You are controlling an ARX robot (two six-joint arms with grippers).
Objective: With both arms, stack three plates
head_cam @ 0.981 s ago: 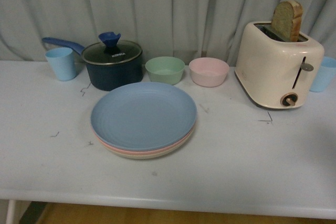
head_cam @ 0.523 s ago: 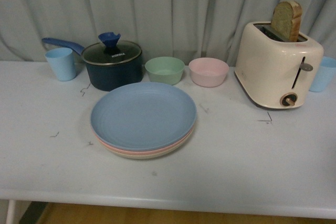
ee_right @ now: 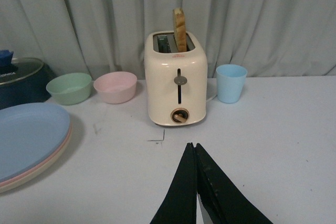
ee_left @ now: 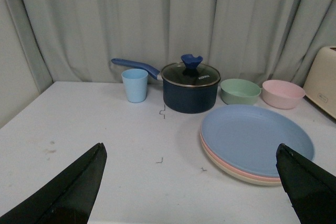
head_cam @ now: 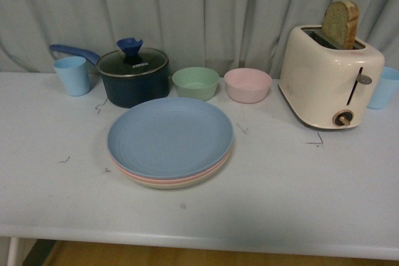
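the three plates (head_cam: 169,138) sit stacked, blue on top, nearer the left hand (ee_left: 191,182), fingers wide apart. the right hand (ee_right: 197,153) is pressed together, off beside the toaster (ee_right: 177,80).

Staged kitchen tabletop: toaster (head_cam: 330,76), saucepan (head_cam: 133,76), curtain (head_cam: 206,10).

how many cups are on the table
2, both light blue. One cup stands at the far left, beside the pot's handle. The other cup stands at the far right, just behind the toaster, partly cut off in the front view.
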